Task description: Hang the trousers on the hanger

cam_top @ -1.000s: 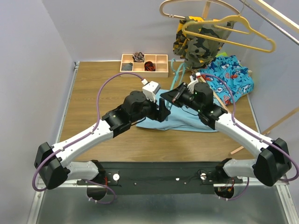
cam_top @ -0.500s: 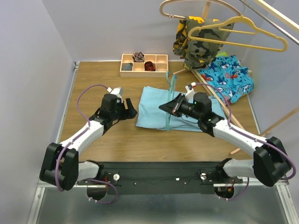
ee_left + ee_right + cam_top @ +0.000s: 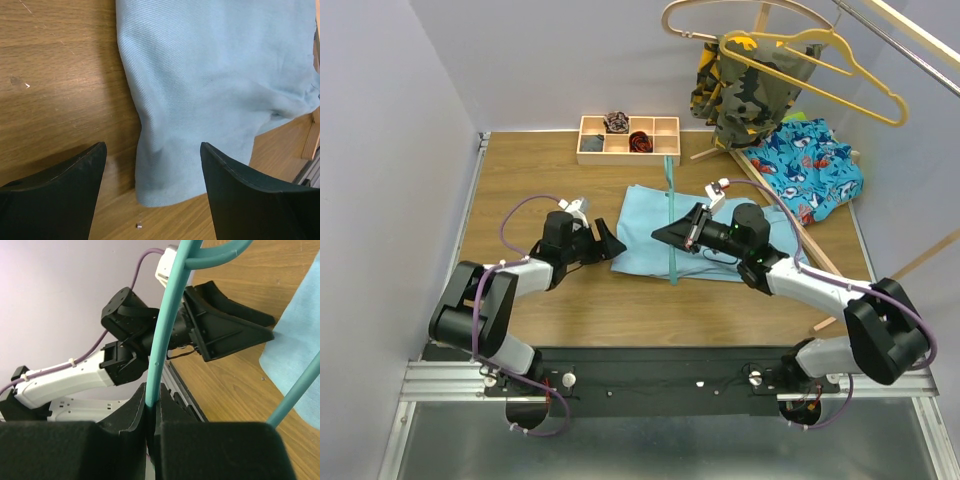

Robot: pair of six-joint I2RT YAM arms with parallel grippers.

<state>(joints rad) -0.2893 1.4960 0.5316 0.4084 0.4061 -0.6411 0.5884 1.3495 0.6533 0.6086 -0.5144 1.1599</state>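
top view: trousers (image 3: 640,235) are flat on the table (image 3: 520,180), hanger (image 3: 671,200) edge-on over them, left gripper (image 3: 612,246) right at their edge
left wrist: fingers wide apart, over the trousers' corner
right wrist: right gripper (image 3: 151,395) pinched tight on the hanger

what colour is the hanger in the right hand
Teal. The thin teal hanger clamped in the right hand shows best in the right wrist view.

trousers (image 3: 642,215): flat on the counter (image 3: 550,180), centre
hanger (image 3: 671,200): across the trousers
left claw (image 3: 610,242): just left of the trousers
tray (image 3: 620,153): behind the trousers, at the counter's far edge
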